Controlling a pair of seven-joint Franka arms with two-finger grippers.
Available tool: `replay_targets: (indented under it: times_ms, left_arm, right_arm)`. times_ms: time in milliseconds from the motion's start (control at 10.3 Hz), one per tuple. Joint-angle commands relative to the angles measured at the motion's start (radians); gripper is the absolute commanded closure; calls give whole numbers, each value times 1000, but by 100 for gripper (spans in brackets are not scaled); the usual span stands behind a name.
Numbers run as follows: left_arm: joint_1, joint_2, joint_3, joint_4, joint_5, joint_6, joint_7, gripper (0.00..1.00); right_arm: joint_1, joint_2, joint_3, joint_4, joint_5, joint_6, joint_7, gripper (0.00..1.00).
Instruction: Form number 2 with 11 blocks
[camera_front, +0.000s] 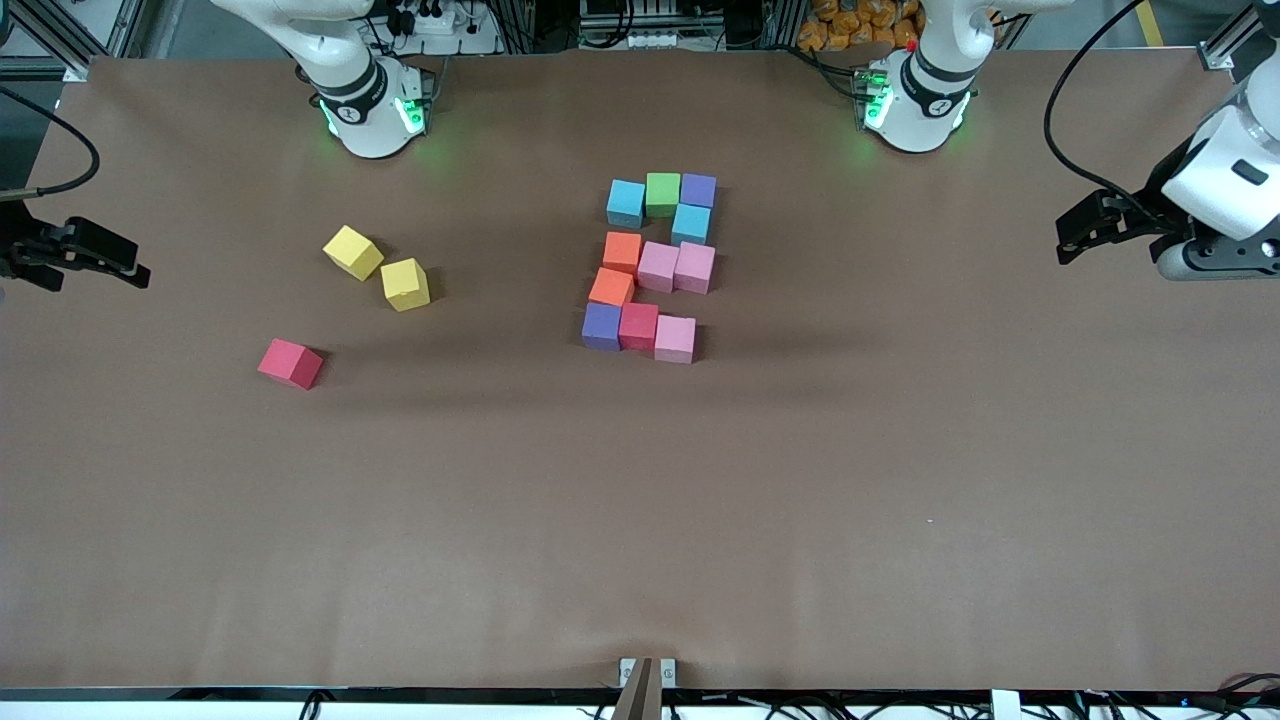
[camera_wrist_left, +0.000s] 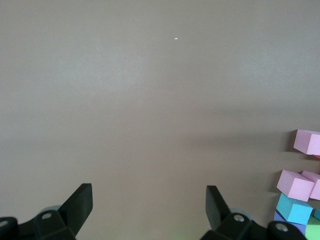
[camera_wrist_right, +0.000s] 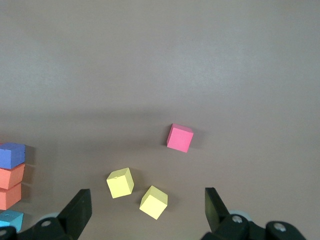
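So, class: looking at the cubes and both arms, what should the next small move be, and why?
Probably no more placing: the number 2 already looks complete, eleven cubes in five rows. The left gripper and right gripper hang open and empty at the table's ends. I would leave the loose red cube and yellow cubes alone.

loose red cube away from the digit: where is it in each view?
Front view: loose red cube lies on the table toward the right arm's end, nearer the camera than the two yellow cubes.
Left wrist view: not in it.
Right wrist view: red cube, alone.
Shared landmark: the yellow cubes beside it.
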Motion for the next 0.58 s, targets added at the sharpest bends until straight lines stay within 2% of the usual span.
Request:
replay_targets:
  times_ms: [0,485]
  left_arm:
    - [-22,2,24,29,-22,-21,22,0]
    - [-23,5,24,29,-24,-21,18,0]
  right_arm:
    - [-15,12,14,24,-12,-15,5,0]
    - [-13,12,14,24,-12,-16,5,0]
